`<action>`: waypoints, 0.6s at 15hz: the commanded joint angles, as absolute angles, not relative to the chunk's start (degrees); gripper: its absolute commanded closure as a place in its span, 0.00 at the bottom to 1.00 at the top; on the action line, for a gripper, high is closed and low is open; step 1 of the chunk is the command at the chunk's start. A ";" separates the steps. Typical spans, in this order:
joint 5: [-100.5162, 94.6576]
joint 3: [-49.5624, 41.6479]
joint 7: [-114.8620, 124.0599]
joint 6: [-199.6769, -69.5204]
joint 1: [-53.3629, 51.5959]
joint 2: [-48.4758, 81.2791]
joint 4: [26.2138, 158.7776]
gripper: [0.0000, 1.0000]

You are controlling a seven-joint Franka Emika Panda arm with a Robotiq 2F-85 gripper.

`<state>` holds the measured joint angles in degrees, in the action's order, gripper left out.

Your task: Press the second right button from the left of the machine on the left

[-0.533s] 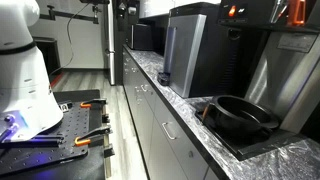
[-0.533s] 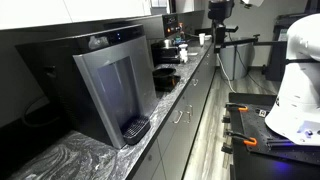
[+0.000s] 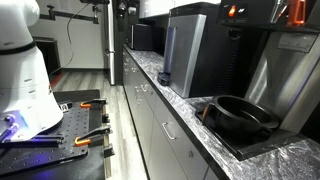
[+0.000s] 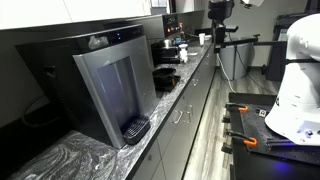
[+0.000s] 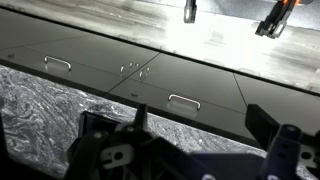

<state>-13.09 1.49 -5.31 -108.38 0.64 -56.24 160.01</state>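
Note:
The machine [image 3: 190, 55] is a tall dark box with a flat grey-silver front panel, standing on the marbled counter; it shows in both exterior views [image 4: 110, 85]. Its top front edge carries a strip of small controls [image 4: 128, 36], too small to tell apart. My gripper [image 5: 190, 150] shows in the wrist view. Its two dark fingers are spread wide with nothing between them. It hangs above the counter's front edge [image 5: 150, 112], looking down on the drawer fronts. The machine's drip tray is low in the wrist view. The gripper is in view in both exterior views.
A round black pan [image 3: 242, 115] sits on the counter near the machine. Smaller black appliances [image 4: 165, 50] stand further along. Drawer handles [image 5: 183, 100] line the cabinets below. The robot's white base [image 4: 300, 80] stands on a table with orange-handled tools [image 3: 90, 130].

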 commanded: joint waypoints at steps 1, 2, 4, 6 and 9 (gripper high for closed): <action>-13.41 1.00 -5.12 -109.69 -0.21 -55.83 159.87 0.00; -13.99 1.48 -5.11 -111.40 -0.43 -54.75 159.40 0.00; -15.07 2.09 -5.88 -116.51 -1.32 -53.32 158.39 0.00; -16.24 3.23 -5.87 -122.07 -2.05 -51.65 157.28 0.00; -17.24 4.53 -6.26 -130.94 -3.29 -48.52 155.56 0.00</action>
<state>-15.77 3.33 -5.33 -125.13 -2.29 -52.86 158.45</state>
